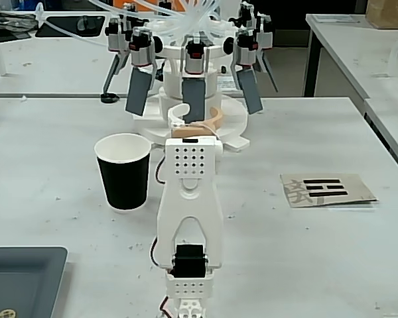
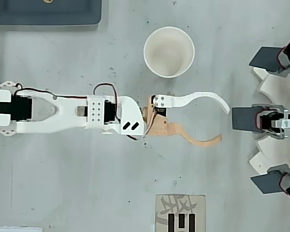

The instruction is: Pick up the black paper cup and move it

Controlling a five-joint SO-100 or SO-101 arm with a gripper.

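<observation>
While the hand [image 2: 223, 124] gapes wide, the black paper cup [image 2: 168, 51] stands upright, empty.

Only print I can see is on the card [image 1: 327, 190] near the desk's right edge in the fixed view, also at the bottom edge of the overhead view [image 2: 180, 213]: one grey CJK-style character beside a block of black bars. Character's too blurred to read. Nothing else legible.
</observation>
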